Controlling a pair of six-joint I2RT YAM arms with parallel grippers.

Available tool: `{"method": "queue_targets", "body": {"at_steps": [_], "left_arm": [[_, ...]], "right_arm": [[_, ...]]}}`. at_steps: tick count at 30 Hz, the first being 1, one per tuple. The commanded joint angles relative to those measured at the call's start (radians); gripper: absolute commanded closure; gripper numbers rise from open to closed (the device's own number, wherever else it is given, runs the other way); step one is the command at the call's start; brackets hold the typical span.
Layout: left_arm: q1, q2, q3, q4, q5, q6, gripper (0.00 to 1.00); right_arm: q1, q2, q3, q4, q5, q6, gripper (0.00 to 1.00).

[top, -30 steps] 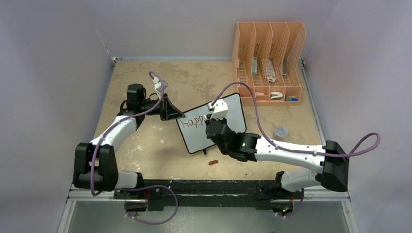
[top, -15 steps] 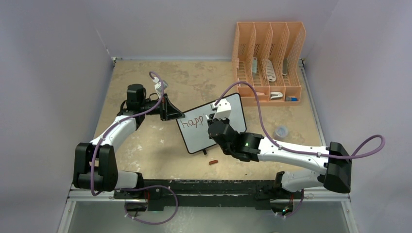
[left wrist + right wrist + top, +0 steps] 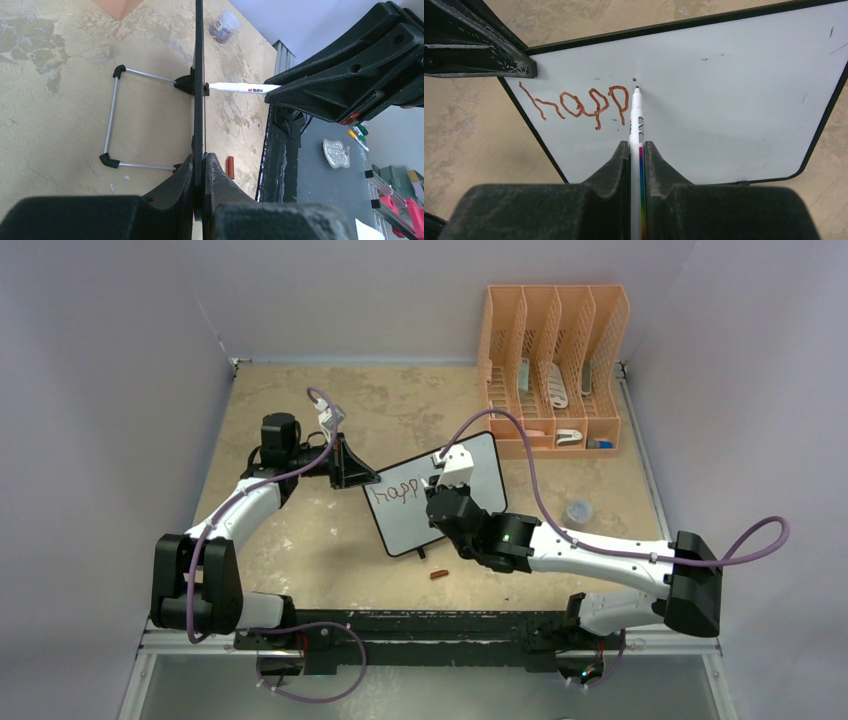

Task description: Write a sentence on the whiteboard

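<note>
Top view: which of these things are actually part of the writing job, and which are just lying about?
In use: the whiteboard, gripped at its edge by the left fingers; the marker in the right fingers, tip at the board; the lettering "happ".
Lying about: red-brown cap; clear jar; orange file rack at the back.

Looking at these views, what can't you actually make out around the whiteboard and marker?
- Top view: the right gripper covers the middle of the whiteboard, hiding any of the sentence past "happ".
- Left wrist view: the whiteboard is edge-on in the left gripper, so its writing face is unseen.
- Right wrist view: the rear of the marker is buried in the gripper.
- Top view: the contents of the organizer are too small to identify.
</note>
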Motion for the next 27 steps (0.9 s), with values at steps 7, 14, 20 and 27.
{"method": "queue_targets", "body": {"at_steps": [7,14,20,27], "left_arm": [[-0.021,0.019,0.008,-0.036,-0.002,0.029,1.00],[-0.021,0.019,0.008,-0.036,-0.001,0.029,1.00],[-0.021,0.019,0.008,-0.036,-0.002,0.029,1.00],[-0.021,0.019,0.008,-0.036,-0.003,0.028,1.00]], "right_arm": [[-0.005,0.013,0.021,0.006,-0.008,0.009,1.00],[-0.004,0.026,0.020,-0.017,-0.016,0.020,1.00],[-0.005,0.025,0.020,-0.046,-0.015,0.037,1.00],[-0.004,0.021,0.017,-0.068,-0.020,0.051,1.00]]}}
